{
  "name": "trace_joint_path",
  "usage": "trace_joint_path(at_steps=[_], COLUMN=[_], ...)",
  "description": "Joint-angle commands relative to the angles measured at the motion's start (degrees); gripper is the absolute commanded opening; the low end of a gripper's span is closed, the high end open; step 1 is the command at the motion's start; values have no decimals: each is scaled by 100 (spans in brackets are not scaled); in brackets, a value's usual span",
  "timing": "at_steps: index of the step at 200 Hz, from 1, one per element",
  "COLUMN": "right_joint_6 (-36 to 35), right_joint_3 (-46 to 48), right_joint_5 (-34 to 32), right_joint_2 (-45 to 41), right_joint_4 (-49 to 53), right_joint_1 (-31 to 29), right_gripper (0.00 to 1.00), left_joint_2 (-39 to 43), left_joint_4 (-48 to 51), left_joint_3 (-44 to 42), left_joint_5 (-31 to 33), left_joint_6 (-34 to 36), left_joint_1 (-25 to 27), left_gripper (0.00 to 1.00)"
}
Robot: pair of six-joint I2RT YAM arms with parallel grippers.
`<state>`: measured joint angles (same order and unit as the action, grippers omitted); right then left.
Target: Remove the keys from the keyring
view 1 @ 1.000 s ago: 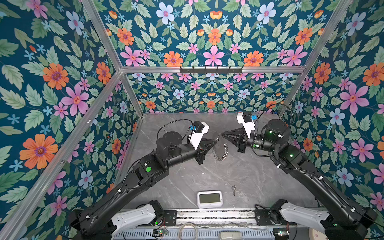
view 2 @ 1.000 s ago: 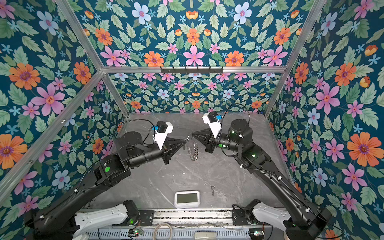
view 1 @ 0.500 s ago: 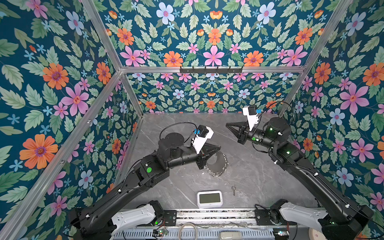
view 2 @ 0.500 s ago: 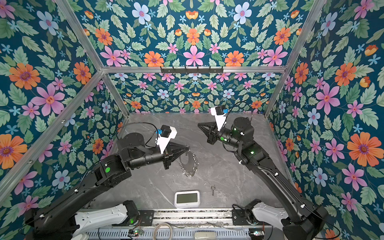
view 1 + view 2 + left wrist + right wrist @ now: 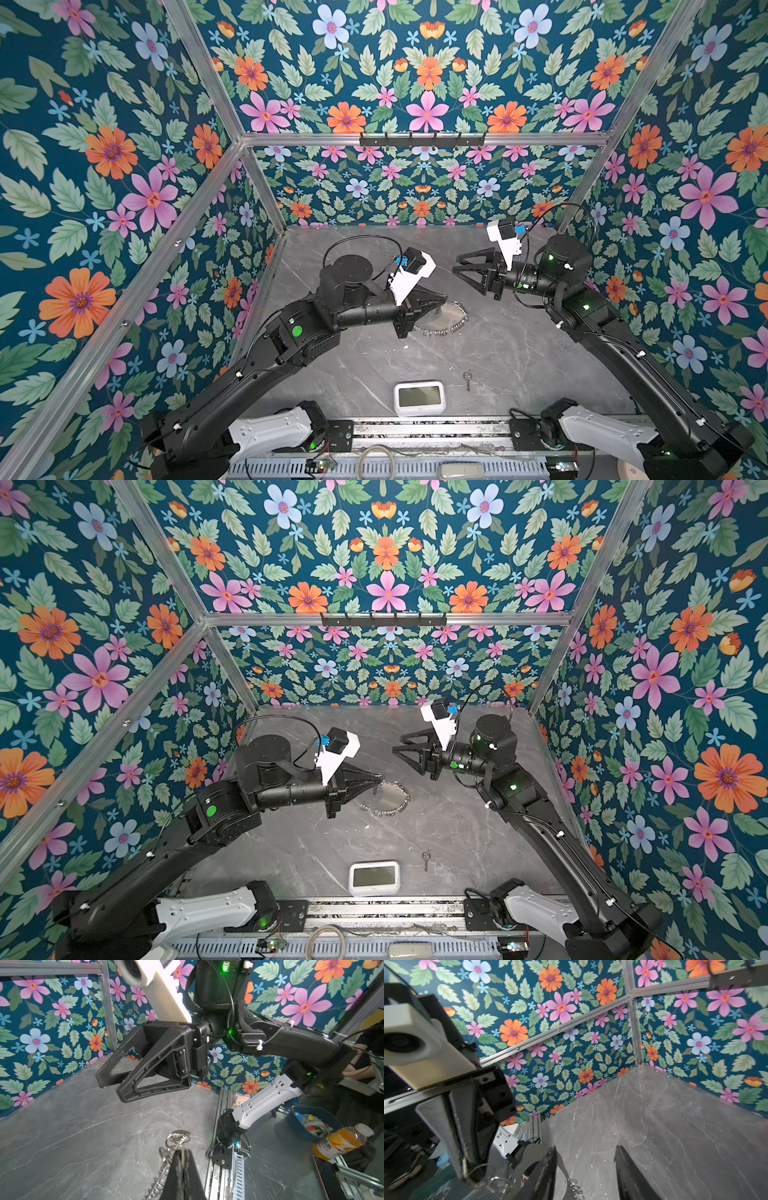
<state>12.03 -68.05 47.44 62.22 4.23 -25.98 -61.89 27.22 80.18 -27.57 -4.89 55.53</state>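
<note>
Step in hand: mid-removal, I'd say. One tiny slim silver-grey metal key [image 5: 468, 379] lies loose on the grey marbled tabletop [image 5: 519, 353], near the white rectangular clock [image 5: 419, 397] and well apart from the keyring [image 5: 446, 318]. That's a flat C-shaped translucent grey plate edged with small silver rings, hanging from my left pincer well above the table in both top views.

The second key I can't make out. It may hang among the rings, but it's too small to tell.

My left pincer [image 5: 378, 778] is clamped together on one end of the keyring. In the left wrist view a silver split ring [image 5: 177, 1138] pokes out just past my closed tips, and the chain of rings trails down from them. The left arm reaches high and forward, wrist roughly level, tips pointing toward the middle.

My right pincer [image 5: 397, 746] has its jaws apart with nothing between them. It hovers above the table, near the keyring but not touching it, facing the left tips with the elbow bent back.

Next move, my guess: the right comes in, finds the remaining key, pinches its head and works it off the ring while the left holds firm. That needs a fine approach, since the target is tiny.
</note>
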Motion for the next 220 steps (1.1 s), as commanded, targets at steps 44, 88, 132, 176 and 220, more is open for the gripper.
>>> trace_joint_path(at_steps=[44, 88, 132, 176, 220], right_joint_6=[-318, -316, -623, -1112, -1210], right_joint_3=[-43, -15, -190, -346, -301], right_joint_5=[2373, 2885, 2575, 2193, 2077], right_joint_2=[79, 56, 59, 113, 45], right_joint_4=[-86, -90, 320, 880, 977], right_joint_1=[126, 114, -6, -272, -329], right_gripper=[49, 50, 49, 48, 45], left_joint_2=[-86, -145, -271, -306, -280], left_joint_4=[282, 353, 408, 336, 257], left_joint_3=[321, 483, 610, 630, 635], left_joint_5=[-755, -888, -952, -970, -927], left_joint_6=[303, 374, 418, 398, 356], left_joint_1=[2, 0, -4, 2, -4], left_gripper=[0, 0, 0, 0, 0])
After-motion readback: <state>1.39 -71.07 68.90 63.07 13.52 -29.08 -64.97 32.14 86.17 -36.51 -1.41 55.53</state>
